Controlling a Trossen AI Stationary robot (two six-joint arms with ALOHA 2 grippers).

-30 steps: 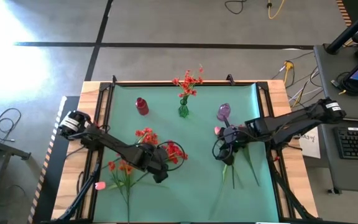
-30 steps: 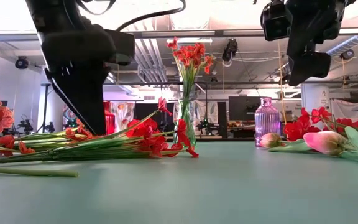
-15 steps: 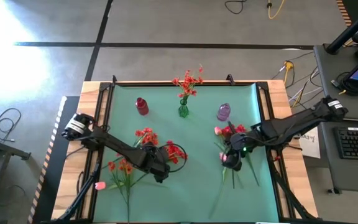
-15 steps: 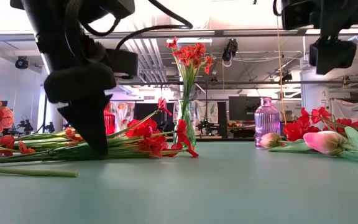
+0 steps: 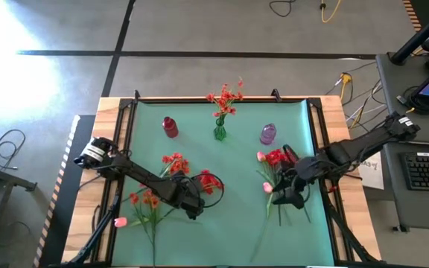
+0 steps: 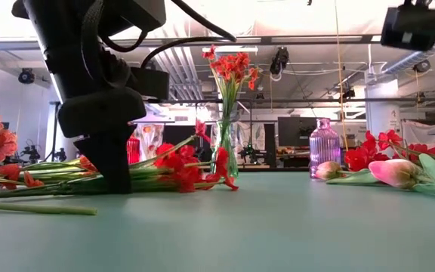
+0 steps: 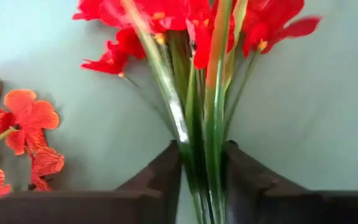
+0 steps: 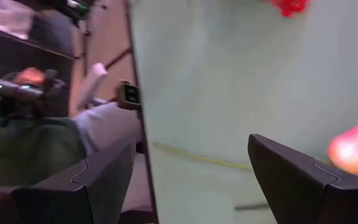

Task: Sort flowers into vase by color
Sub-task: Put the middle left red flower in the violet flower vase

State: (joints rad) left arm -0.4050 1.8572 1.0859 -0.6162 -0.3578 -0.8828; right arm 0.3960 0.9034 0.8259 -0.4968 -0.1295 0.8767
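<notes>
Left claw (image 5: pixel 193 209), high view: low on the green-covered table (image 5: pixel 237 231), arm stretched diagonally from the left edge, tip at the red flowers (image 5: pixel 208 181). Right claw (image 5: pixel 292 196) near front-right, beside pink buds (image 5: pixel 267 187) w/ long thin stems. Glass vase (image 5: pixel 220 132) at back centre holds orange-red blossoms.

Low view: left claw (image 6: pixel 114 177) points straight down, touching the mat amid flat-lying stems.

Left wrist view: dark fingers (image 7: pixel 162 175) pinch narrow on smooth green stems (image 7: pixel 197 155), matte fabric-like petals beyond.

Right wrist view: fingers (image 8: pixel 297 180) spread wide, nothing btw them.
</notes>
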